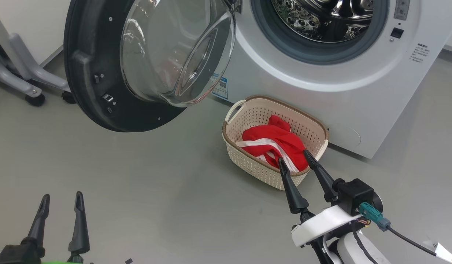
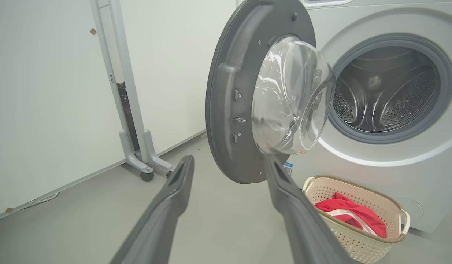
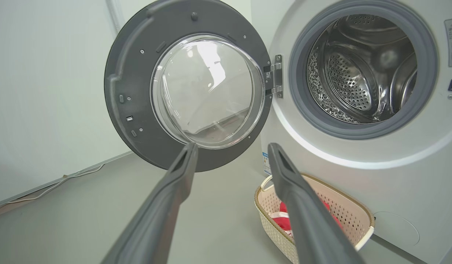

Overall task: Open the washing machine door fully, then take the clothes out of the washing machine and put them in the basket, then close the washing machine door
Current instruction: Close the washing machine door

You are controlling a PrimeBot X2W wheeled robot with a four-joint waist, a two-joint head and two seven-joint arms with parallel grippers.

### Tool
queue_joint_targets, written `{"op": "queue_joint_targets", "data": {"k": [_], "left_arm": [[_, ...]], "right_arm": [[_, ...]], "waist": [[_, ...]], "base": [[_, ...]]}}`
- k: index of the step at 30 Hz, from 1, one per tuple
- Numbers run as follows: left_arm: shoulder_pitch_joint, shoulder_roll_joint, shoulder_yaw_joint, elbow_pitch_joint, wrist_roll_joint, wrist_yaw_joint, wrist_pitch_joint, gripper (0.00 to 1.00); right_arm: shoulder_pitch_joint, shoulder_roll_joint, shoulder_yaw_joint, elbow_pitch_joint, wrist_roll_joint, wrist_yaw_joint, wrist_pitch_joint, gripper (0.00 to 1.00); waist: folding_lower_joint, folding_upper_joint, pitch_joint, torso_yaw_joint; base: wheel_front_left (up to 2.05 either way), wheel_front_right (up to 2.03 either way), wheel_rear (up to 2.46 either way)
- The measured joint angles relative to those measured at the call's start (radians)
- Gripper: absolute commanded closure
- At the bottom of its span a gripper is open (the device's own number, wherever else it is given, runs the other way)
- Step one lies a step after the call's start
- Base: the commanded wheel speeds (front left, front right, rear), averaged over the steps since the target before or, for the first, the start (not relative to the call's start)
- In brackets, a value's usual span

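One white washing machine (image 1: 321, 91), its one round door (image 1: 90, 73) swung wide open; one cream basket (image 1: 248, 161) on the grey floor (image 1: 138, 183) just before it holds a red-and-white heap of clothes (image 1: 281, 141), garment count unclear. Blue label sticker (image 1: 220, 87) behind the door's edge, print too small to read; wheeled stand (image 1: 24, 80) far left. Two grippers, jaws spread, gripping nothing: left gripper (image 1: 62, 194) high over floor, right gripper (image 1: 293, 155) well above and short of the basket.

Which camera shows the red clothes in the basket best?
Head view: the clothes lie in plain sight from above. Left wrist view shows them side-on; right wrist view, mostly hidden behind the right hand.
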Motion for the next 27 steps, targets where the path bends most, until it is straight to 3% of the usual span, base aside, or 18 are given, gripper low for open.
{"op": "queue_joint_targets", "data": {"k": [14, 27], "left_arm": [[0.012, -0.008, -0.002, -0.016, 0.004, 0.0, 0.0, 0.0], [0.012, -0.01, -0.016, -0.016, 0.023, -0.003, 0.0, 0.0]], "right_arm": [[-0.016, 0.0, -0.016, 0.02, 0.017, 0.005, 0.0, 0.0], [-0.016, 0.0, -0.041, 0.021, 0.018, 0.003, 0.0, 0.0]], "waist": [[0.0, 0.0, 0.001, 0.005], [0.0, 0.0, -0.007, -0.002]], "base": [[-0.65, -0.65, -0.65], [-0.13, -0.13, -0.13]]}}
